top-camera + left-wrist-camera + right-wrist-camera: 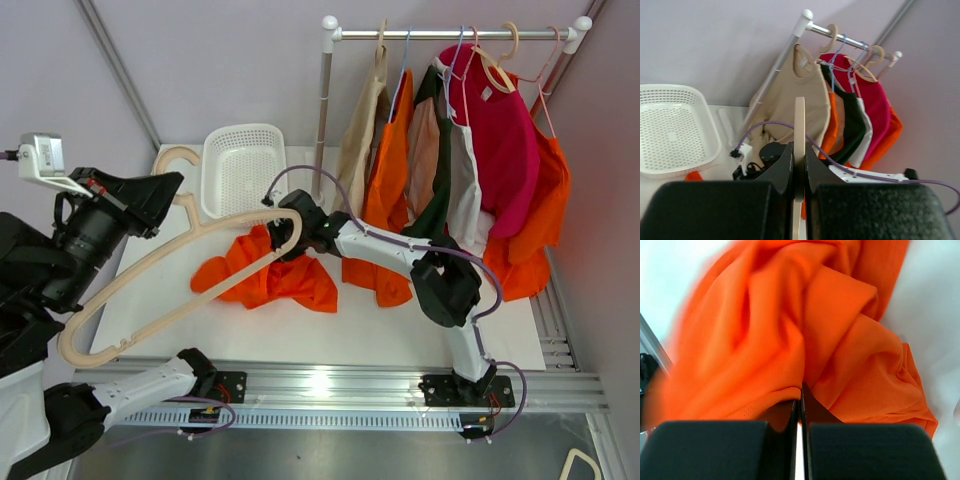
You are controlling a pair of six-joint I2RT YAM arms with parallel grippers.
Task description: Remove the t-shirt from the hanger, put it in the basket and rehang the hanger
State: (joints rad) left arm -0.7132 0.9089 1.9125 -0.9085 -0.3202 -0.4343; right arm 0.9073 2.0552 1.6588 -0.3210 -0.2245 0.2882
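A: Left gripper (pixel 799 152)?
B: Clamped on the hanger (pixel 799 117), near-left of the basket (pixel 243 165).
A: T-shirt (pixel 285 280)?
B: Off the hanger (crumpled on the desk (pixel 400 330)), just nearside of the basket; right gripper (pixel 800 407) pinches its fabric.

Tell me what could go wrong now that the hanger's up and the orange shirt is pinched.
The far tip of the beige plastic hanger overlaps the crumpled orange t-shirt beside the right pincer; it may snag cloth and drag it along.
The left pincer clamps only the hanger's thin edge, so the long frame could twist or slip.
The hanger's hook sits well above the white perforated plastic basket but might catch its rim if lowered.
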